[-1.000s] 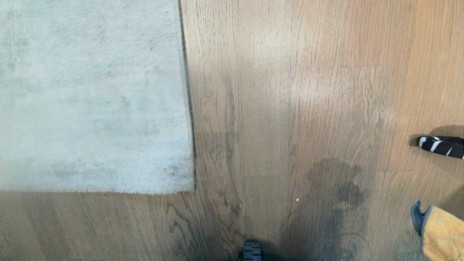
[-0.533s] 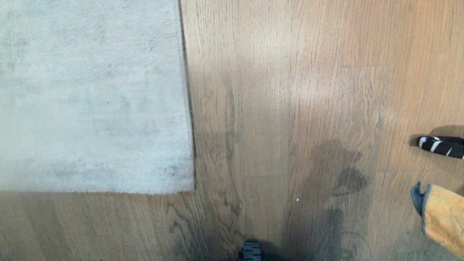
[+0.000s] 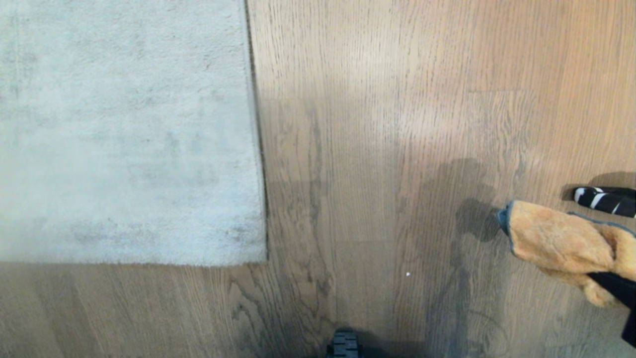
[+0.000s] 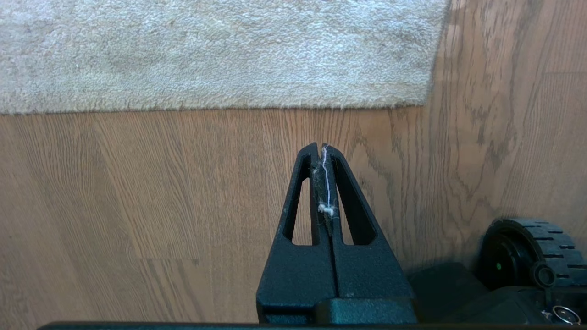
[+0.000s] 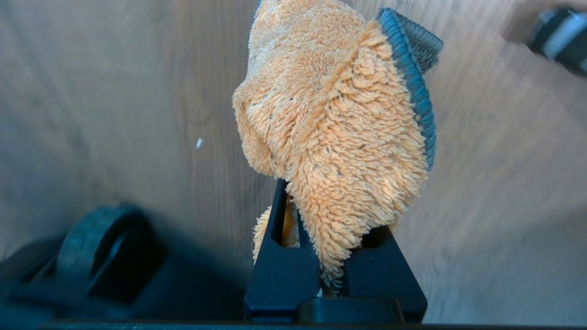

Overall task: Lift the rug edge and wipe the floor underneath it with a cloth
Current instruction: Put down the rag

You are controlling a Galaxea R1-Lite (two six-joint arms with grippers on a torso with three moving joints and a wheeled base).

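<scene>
Rug edge (image 3: 256,149): pale grey short pile, soft, fuzzy and matt, slightly mottled.
Floor (image 3: 357,124): wood-grain planks, brown-grey, smooth with a soft sheen where light falls; dark grain streaks.
Cloth (image 5: 339,137): orange, shaggy, looped fibres like microfibre, matt, with a ribbed blue-grey stitched border.
Left gripper (image 4: 322,149): black hard plastic, matt and smooth, with pale lint and a thread caught between the fingers.
Right gripper (image 5: 330,270): the same matt black plastic.
Wheel (image 4: 527,247): black, treaded, rubbery-looking.
</scene>
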